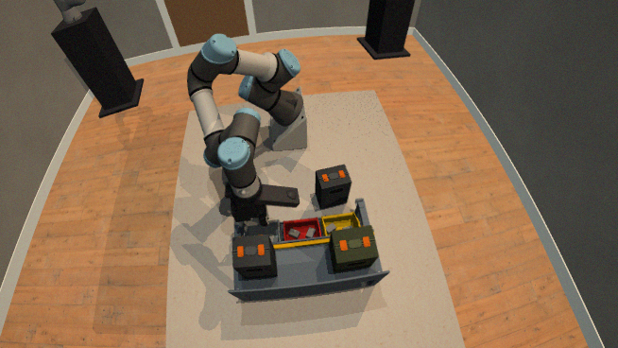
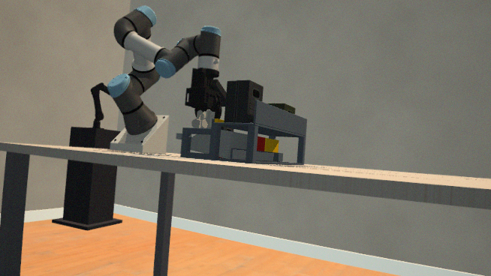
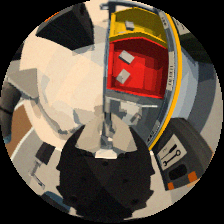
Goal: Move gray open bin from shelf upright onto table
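While the jaws (image 1: 250, 222) stand pinched narrow on the near wall of the gray open bin (image 1: 259, 231), that bin sits directly under them at the left end of the shelf (image 1: 307, 288)'s lower tier. Rightward of the jaws come the red bin (image 1: 300, 230) and yellow bin (image 1: 341, 221). Bare worktop (image 1: 203, 265) lies left of the jaws, so I judge the bin must lift, then travel that way.

Gray walls (image 2: 375, 56), plank floor (image 1: 449, 118), black pedestals (image 1: 96, 61) (two).
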You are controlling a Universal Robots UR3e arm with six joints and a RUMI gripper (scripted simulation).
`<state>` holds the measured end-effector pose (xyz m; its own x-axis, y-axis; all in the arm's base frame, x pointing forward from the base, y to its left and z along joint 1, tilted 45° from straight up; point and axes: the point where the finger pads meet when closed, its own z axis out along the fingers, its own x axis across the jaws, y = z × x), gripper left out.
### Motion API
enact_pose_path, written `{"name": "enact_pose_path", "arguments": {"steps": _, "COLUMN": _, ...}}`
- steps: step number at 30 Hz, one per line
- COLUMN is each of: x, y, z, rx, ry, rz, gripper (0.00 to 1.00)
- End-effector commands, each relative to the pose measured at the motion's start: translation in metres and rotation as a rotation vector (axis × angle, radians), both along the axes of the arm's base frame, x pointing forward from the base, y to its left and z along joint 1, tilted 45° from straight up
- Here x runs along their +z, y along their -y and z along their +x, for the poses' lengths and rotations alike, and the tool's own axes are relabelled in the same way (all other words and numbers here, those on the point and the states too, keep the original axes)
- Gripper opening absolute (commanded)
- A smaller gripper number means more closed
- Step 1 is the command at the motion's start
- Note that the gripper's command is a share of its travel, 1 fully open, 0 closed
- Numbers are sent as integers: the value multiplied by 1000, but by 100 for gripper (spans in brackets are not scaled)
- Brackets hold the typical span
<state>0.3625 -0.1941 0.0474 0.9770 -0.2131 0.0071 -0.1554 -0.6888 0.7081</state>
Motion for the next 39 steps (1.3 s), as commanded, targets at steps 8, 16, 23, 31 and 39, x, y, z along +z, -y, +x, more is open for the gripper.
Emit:
{"name": "enact_pose_path", "arguments": {"steps": 8, "x": 0, "y": 1, "z": 1, "rx": 1, "ry": 2, "rz": -1, "gripper": 0}}
{"name": "enact_pose_path", "arguments": {"steps": 16, "x": 0, "y": 1, "z": 0, "rx": 1, "ry": 2, "rz": -1, "gripper": 0}}
{"name": "enact_pose_path", "arguments": {"steps": 23, "x": -1, "y": 0, "z": -5, "rx": 1, "ry": 2, "rz": -1, "gripper": 0}}
{"name": "enact_pose_path", "arguments": {"steps": 31, "x": -1, "y": -5, "z": -29, "rx": 1, "ry": 2, "rz": -1, "gripper": 0}}
{"name": "enact_pose_path", "arguments": {"steps": 39, "x": -1, "y": -5, "z": -29, "rx": 1, "ry": 2, "rz": -1, "gripper": 0}}
